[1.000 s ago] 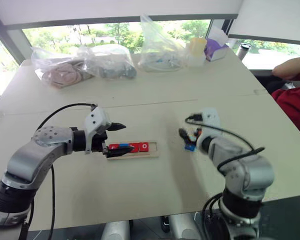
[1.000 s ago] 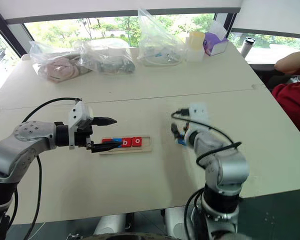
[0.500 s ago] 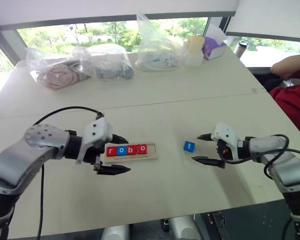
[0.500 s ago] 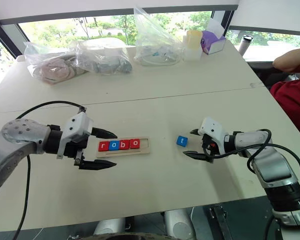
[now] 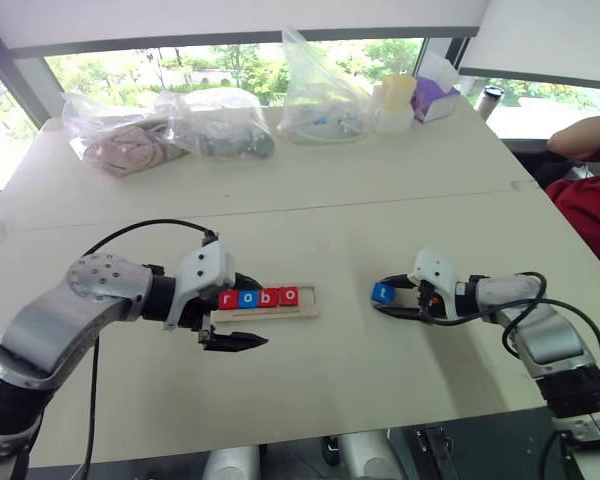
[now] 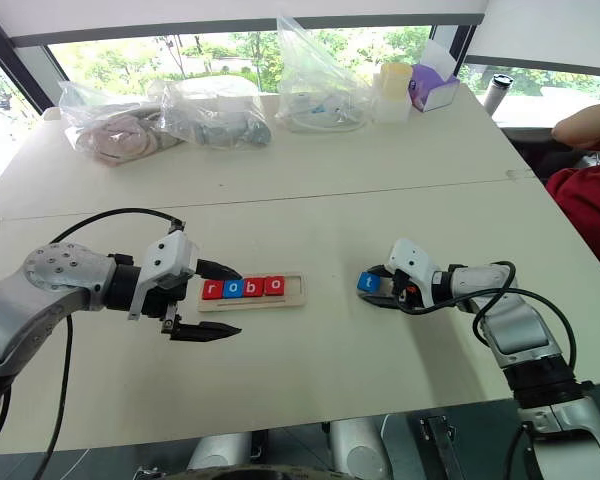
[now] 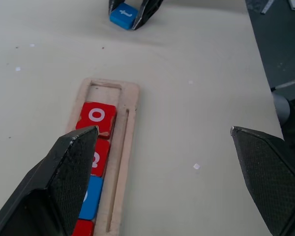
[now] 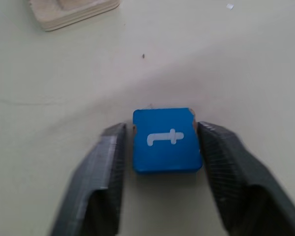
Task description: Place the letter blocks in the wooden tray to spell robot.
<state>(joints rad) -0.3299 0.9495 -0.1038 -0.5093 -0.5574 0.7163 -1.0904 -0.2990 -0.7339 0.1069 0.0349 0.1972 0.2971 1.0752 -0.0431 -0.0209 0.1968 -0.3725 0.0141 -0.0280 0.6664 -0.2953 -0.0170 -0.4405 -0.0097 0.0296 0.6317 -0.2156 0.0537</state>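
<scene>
Right end effector (image 8: 162,147) clamps the blue t block (image 8: 166,140) on the beige table (image 5: 400,200) beneath bright windows (image 5: 230,62).

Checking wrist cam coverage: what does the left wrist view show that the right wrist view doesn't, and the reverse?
Left wrist view alone: the left pincer, jaws wide apart, and the tray's slot with red o, another red block and a blue one seated, and its far end space free.

Right wrist view alone: a close-up of the blue t block, a finger against each side.

Both: the table, the wooden tray, the t block, and the right pincer shut on it.
</scene>
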